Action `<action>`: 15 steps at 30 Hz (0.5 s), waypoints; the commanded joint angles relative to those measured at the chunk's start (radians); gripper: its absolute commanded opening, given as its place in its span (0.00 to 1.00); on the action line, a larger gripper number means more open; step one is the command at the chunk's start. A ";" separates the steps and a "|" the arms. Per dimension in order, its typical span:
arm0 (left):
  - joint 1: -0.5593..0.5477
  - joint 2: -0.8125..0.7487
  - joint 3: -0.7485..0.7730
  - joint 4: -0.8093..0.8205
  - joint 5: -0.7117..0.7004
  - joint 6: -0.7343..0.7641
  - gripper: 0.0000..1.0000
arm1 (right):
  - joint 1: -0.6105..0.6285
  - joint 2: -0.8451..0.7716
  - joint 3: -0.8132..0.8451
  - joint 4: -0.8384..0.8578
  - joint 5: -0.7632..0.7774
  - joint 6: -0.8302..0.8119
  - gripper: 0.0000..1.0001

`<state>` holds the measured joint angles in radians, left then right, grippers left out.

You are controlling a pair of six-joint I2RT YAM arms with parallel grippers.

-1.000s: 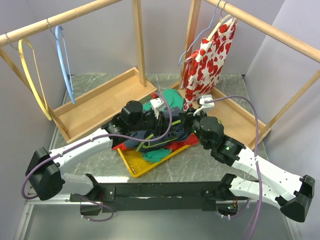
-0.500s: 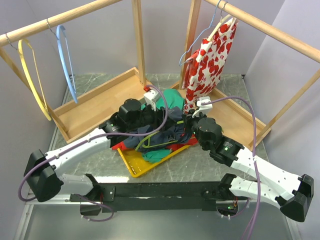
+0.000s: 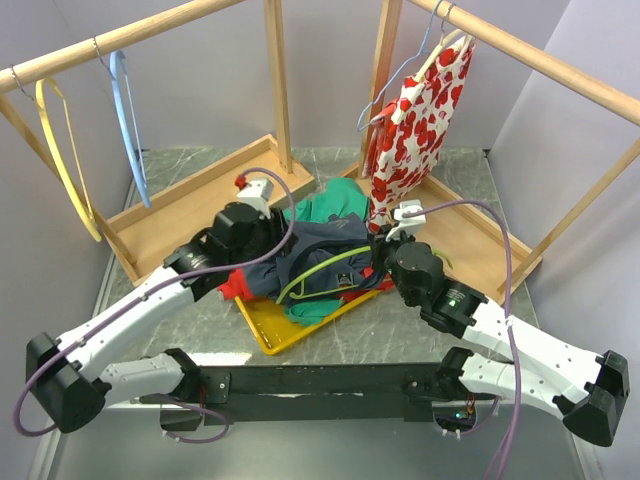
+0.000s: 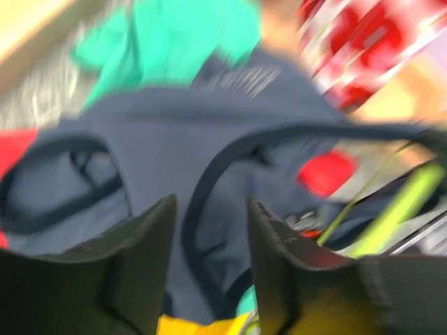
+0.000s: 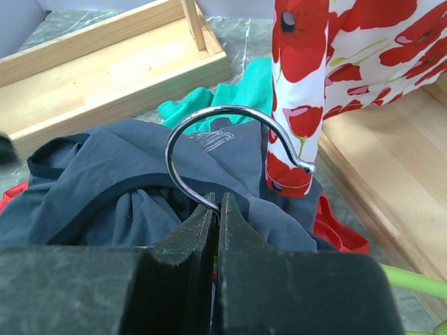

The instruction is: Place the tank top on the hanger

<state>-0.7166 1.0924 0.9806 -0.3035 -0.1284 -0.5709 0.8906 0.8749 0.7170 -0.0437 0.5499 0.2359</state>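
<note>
The left arm point(image 3: 130, 312) and right arm point(image 3: 530, 350) had white shells between round black joint housings. A purple cable point(image 3: 509, 280) ran along each (looping loosely over the wrist). The left end effector point(image 4: 211, 209) and right end effector point(image 5: 216, 202) bore matte black, wedge-shaped fingers point(image 4: 140, 244) with scuffed edges.

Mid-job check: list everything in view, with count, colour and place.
tank top: 1, dark navy, spread over the clothes pile on the tray
hanger: 1, lime green with metal hook, on top of the tank top
tray: 1, yellow, table centre, under the pile
green fabric: count unclear, teal, mostly behind the tank top
red fabric: count unclear, red, pile's left edge
flower-print cloth: 1, white and red, hanging on right rack
blue hangers: 2, light blue, left and right rack rails
yellow hanger: 1, yellow, left rack rail
wooden racks: 2, light wood, back left and right
left gripper: 1, black, open above tank top
right gripper: 1, black, shut on hanger's hook
</note>
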 commanded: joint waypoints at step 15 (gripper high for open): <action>-0.112 0.112 -0.074 -0.237 -0.132 0.005 0.56 | 0.024 -0.037 0.012 0.050 0.081 -0.010 0.00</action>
<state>-0.8200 1.2079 0.9283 -0.5213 -0.2089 -0.5621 0.9073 0.8631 0.7139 -0.0475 0.5758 0.2295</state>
